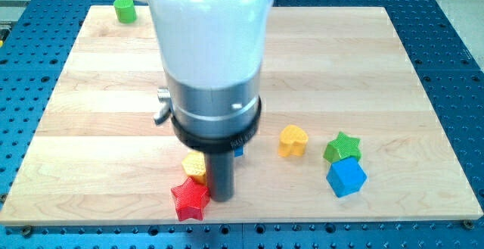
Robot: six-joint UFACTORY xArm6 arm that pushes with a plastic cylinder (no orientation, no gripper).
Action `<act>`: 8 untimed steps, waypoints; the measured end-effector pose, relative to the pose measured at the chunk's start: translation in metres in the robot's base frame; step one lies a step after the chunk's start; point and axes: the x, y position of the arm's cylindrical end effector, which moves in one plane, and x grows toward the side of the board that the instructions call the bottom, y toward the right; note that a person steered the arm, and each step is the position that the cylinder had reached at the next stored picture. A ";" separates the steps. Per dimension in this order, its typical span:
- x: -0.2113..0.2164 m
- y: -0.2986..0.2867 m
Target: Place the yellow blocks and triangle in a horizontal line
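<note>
My tip [221, 197] rests on the board near the view's bottom, just right of a red star block [190, 198] and close below-right of a yellow block [195, 165] that the rod partly hides. A yellow heart-shaped block [293, 140] lies to the right of the rod. A small piece of a blue block [239, 151] peeks out behind the rod; its shape cannot be made out.
A green star block [342, 147] sits right of the yellow heart, touching a blue cube [346, 178] below it. A green cylinder [125, 9] stands at the top left corner of the wooden board [340, 67]. The arm's white body hides the board's upper middle.
</note>
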 end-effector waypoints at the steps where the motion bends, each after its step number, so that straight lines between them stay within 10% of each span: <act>1: -0.029 -0.016; 5: 0.036 0.012; 8: -0.046 -0.079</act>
